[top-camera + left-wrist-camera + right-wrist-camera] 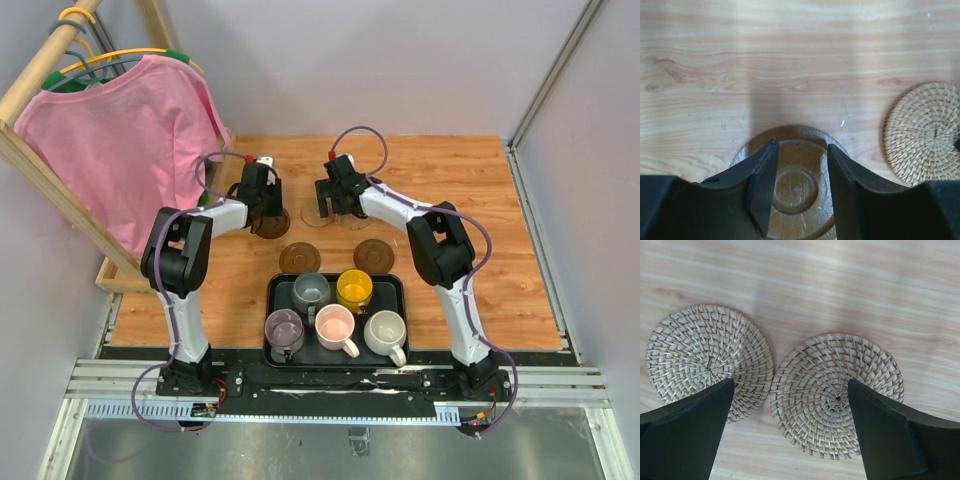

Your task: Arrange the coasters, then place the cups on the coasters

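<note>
My left gripper (801,148) hangs half open low over a dark brown coaster (797,187) that lies flat on the wood; nothing is between its fingers. In the top view this gripper (263,207) is at the back left, with the coaster (271,224) under it. My right gripper (789,386) is wide open above two tan woven coasters (709,357) (836,390) lying side by side, almost touching. Two more dark brown coasters (300,257) (374,254) lie nearer the tray. The mauve (284,329), grey-blue (311,291), pink (335,326), off-white (385,332) and yellow (354,288) cups stand in the tray.
The black tray (397,287) sits at the near edge between the arm bases. A wooden rack (40,170) with a pink shirt (130,140) stands along the left side. Grey walls close the back and right.
</note>
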Robot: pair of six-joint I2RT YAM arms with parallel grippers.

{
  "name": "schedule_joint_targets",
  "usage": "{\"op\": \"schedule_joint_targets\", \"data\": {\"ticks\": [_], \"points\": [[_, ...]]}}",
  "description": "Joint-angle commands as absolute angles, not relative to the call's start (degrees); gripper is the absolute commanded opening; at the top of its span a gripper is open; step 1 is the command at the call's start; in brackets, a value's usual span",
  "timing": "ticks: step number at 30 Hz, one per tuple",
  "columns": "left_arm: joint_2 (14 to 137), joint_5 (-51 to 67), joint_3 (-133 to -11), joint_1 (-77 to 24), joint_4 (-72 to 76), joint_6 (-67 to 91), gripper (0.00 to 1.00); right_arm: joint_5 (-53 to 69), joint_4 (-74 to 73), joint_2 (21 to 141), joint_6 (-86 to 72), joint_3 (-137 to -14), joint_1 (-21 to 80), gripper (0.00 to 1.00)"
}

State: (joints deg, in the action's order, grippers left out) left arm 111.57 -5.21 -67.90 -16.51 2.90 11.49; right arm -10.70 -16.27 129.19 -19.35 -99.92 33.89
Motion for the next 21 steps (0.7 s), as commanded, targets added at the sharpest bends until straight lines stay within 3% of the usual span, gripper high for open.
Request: {"op": "schedule_joint_targets", "data": {"ticks": [1, 10, 21], "points": [[113.21, -2.42, -70.50, -15.04, 3.56, 13.18, 0.48, -14.15, -20.65, 132.69, -20.13, -102.23, 31.90, 0.97], [115.65, -1.67, -75.54, -14.60, 3.00, 12.33, 0.49, -13.21, -20.80, 131.75, -17.33, -104.35, 31.95, 0.97], [105.54, 2.25, -71.88, -14.59, 6.24, 12.79, 0.50, -18.26, -16.10, 114.11, -10.61, -92.70, 34.74, 0.98]]}}
